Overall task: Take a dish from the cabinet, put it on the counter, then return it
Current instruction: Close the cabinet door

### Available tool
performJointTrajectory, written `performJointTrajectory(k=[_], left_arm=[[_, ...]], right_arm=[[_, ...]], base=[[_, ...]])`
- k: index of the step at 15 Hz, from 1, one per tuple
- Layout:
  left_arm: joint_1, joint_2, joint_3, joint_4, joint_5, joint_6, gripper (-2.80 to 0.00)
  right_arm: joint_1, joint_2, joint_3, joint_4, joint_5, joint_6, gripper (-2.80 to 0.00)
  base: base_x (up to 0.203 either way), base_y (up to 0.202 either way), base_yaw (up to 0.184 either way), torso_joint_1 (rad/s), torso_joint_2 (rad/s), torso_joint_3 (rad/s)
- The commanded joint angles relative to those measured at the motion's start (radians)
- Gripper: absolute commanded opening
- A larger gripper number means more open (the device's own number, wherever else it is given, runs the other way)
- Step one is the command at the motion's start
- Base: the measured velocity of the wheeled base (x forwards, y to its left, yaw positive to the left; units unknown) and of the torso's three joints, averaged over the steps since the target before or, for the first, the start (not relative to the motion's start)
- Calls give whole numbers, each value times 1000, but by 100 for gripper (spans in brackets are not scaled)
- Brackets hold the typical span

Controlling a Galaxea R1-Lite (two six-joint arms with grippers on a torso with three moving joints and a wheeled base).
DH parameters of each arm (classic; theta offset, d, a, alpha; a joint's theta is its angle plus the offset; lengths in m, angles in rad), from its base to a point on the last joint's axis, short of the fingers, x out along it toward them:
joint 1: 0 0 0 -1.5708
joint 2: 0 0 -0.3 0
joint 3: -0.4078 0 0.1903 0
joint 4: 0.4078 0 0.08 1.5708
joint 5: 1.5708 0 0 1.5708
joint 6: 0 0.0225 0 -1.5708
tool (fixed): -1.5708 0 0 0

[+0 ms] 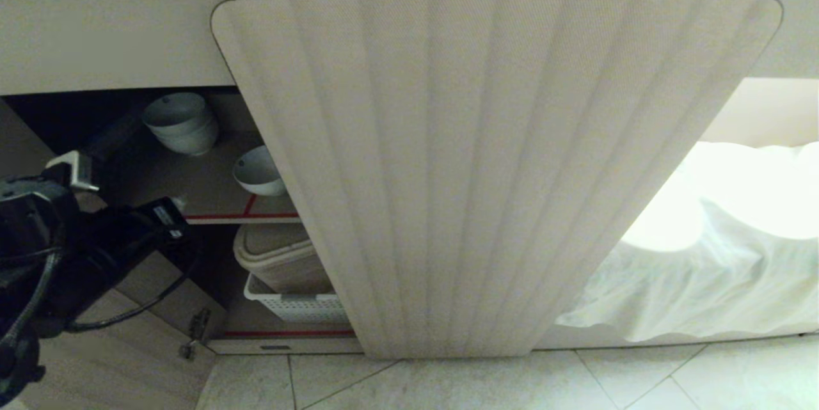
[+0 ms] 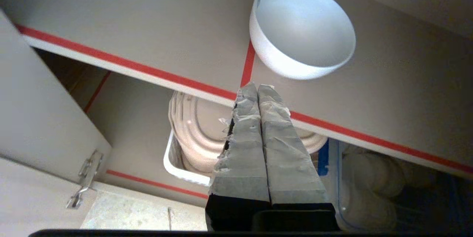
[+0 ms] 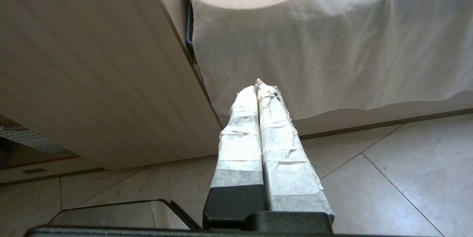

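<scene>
Left compartment of the cabinet point(image 1: 492, 167) with its door swung open. The dish point(image 2: 301, 31), a small deep white bowl, stands upright on the upper red-edged shelf point(image 2: 155, 41), close to the shelf's front edge and beside a red tape line; a stack of white bowls point(image 1: 182, 122) sits farther back on the same shelf. Below, a white perforated basket point(image 1: 301, 304) holds a deep beige container with a rim.

The left end effector point(image 2: 257, 87) hovers just in front of the shelf edge, its taped fingers pressed together and empty, tips short of the dish and slightly to one side of it. In the head view the left arm point(image 1: 83, 237) reaches in from the left, forearm angled up toward the shelf. The right end effector point(image 3: 257, 85), closed and holding nothing, hangs parked near the floor beside a white draped cloth point(image 3: 332, 44).

Judged step: either the approach before the first pick-up or the withdrawal after the return; the frames do not decide. The counter is out of view. If the dish is to be taken, the next move calls for parting the fingers, advancing over the near rim, and pinching the wall without pushing the bowl rearward.
</scene>
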Motion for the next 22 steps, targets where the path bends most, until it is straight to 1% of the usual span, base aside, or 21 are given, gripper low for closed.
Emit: performJointTrajectory(k=[1,6,9,11,17,19,22], left_arm=[[1,-51,46,-5,0,-2,-280],[4,-130,124,-1,1,-4,-280],[5,-176,132,7,2,-3,-280],[5,-203,146,18,3,15,-280],[5,-305,237,25,11,25,-280],[5,-344,265,47,12,38,-280],[5,-398,293,84,13,42,-280]], right_arm=[[0,0,0,-1,1,0,-280],[0,0,0,-1,1,0,-280],[0,0,0,-1,-1,0,-280],[0,0,0,-1,0,0,-280],[0,0,0,-1,-1,2,-280],[0,0,0,-1,1,0,-280],[0,0,0,-1,0,0,-280]], base=[[0,0,0,0,0,0],[0,0,0,0,0,0],[0,0,0,0,0,0],[0,0,0,0,0,0],[0,0,0,0,0,0],[0,0,0,0,0,0],[0,0,0,0,0,0]])
